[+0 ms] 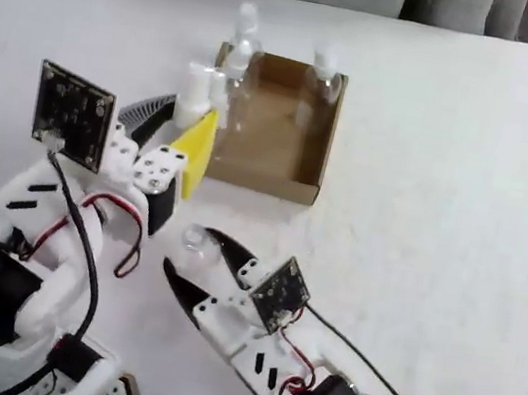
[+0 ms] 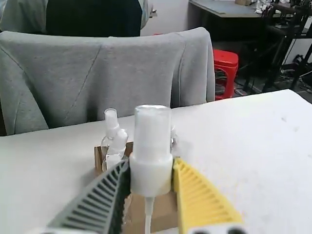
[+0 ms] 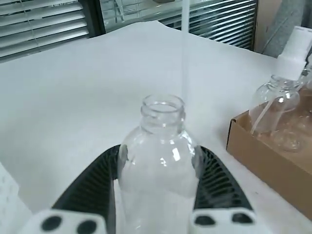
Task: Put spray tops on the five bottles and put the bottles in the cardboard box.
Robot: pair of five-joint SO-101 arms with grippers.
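My left gripper [image 1: 193,111] is shut on a white spray top [image 1: 198,91], held between its grey and yellow fingers just off the near-left corner of the cardboard box [image 1: 314,155]. In the left wrist view the spray top [image 2: 151,146] stands upright with its thin tube hanging down. My right gripper [image 1: 191,253] holds a clear bottle [image 3: 158,161] with an open neck between its black fingers [image 3: 90,187], on the table in front of the box. Four bottles with spray tops [image 1: 243,34] [image 1: 323,74] stand in the box.
The box [image 3: 258,146] sits close to the held bottle, with topped bottles [image 3: 280,97] inside it. The spray top's tube [image 3: 185,48] hangs beyond the open neck. A grey-covered chair [image 2: 107,73] stands past the table's far edge. Bare white table lies right of the box.
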